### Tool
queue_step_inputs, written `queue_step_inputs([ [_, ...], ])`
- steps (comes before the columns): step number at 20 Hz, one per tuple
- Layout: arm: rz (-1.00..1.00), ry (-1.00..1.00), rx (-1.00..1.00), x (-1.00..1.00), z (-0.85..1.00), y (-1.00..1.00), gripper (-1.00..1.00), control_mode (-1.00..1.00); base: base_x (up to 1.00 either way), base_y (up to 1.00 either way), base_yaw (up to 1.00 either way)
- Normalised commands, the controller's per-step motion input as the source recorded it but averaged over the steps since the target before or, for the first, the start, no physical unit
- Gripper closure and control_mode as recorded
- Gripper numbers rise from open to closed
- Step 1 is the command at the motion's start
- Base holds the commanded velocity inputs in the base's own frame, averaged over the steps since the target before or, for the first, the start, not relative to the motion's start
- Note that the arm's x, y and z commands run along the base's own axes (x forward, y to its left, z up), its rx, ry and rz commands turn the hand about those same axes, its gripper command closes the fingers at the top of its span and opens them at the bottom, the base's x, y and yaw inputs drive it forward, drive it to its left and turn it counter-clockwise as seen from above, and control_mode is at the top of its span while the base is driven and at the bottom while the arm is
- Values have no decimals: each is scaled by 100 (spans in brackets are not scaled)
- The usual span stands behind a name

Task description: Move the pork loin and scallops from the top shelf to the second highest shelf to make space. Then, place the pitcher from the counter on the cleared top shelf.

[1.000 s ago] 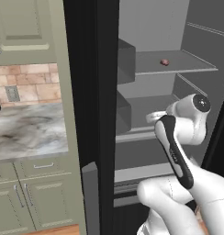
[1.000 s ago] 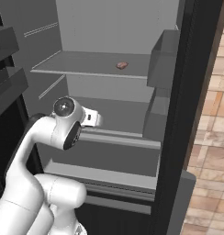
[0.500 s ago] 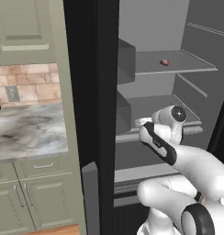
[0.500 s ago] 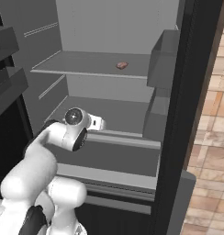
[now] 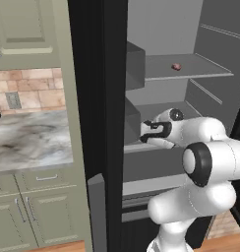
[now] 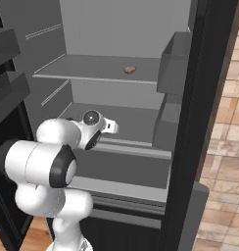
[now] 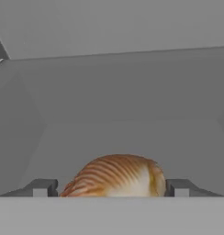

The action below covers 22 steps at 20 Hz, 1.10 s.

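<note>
While base cameras are showing a small pinkish lump [image 5: 176, 66] on the thin pale-grey top shelf [image 5: 200, 73], the gripper [image 7: 111, 187] is standing wide, straddling a ribbed tan-and-white scallop shell [image 7: 116, 176].

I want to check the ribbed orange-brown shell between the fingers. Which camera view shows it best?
The hand view: the shell sits large and close between the two finger tips, ribs plain, the fingers spread wide beside it. In the left and right base views the arm's wrist covers that spot, so I cannot make it out there.

small pinkish pork loin [image 5: 176, 66] lies on top shelf [image 5: 200, 71]; ribbed orange-white scallops [image 7: 117, 176] between gripper's fingers at second highest shelf [image 7: 132, 137].
</note>
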Motion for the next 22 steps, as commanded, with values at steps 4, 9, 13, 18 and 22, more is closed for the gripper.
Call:
queue_step_inputs([
  [4,0,0,0,65,-44,0,-100,-100,0,0,0],
  [9,0,0,1,47,-15,-8,-100,-100,0,0,0],
  [13,1,0,1,14,5,-13,-100,-100,0,0,0],
  [18,1,0,0,-19,36,-1,-100,-100,0,0,0],
  [22,0,-1,0,-27,89,0,-100,-100,0,0,0],
])
